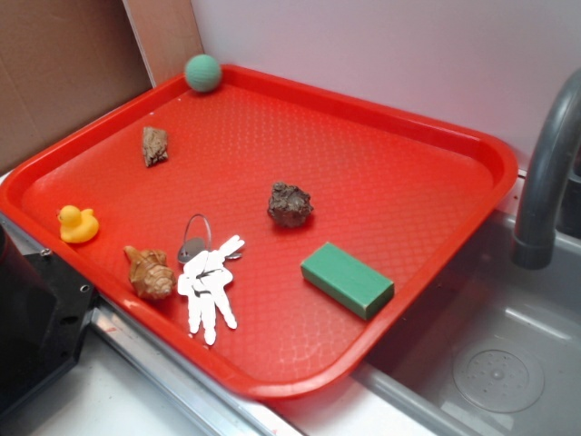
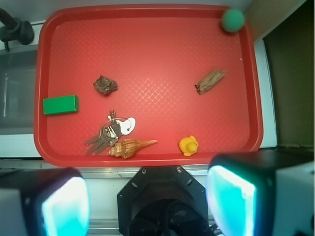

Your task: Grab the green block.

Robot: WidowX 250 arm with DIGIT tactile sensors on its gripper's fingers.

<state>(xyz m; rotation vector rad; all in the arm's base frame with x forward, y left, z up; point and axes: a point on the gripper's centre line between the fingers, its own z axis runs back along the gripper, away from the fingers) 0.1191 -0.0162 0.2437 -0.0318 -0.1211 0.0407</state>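
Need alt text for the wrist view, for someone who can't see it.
Seen from above, a red tray holds the green block at its left edge, clear of the rock, keys, shell, duck, wood piece and green ball. The gripper's fingers frame the bottom edge, open, holding nothing.

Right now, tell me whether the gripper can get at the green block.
Probably yes. The green block lies flat and alone near the tray's edge, nothing on or against it; the open gripper is high above.

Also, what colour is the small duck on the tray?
Yellow; the duck shows best in the exterior view.
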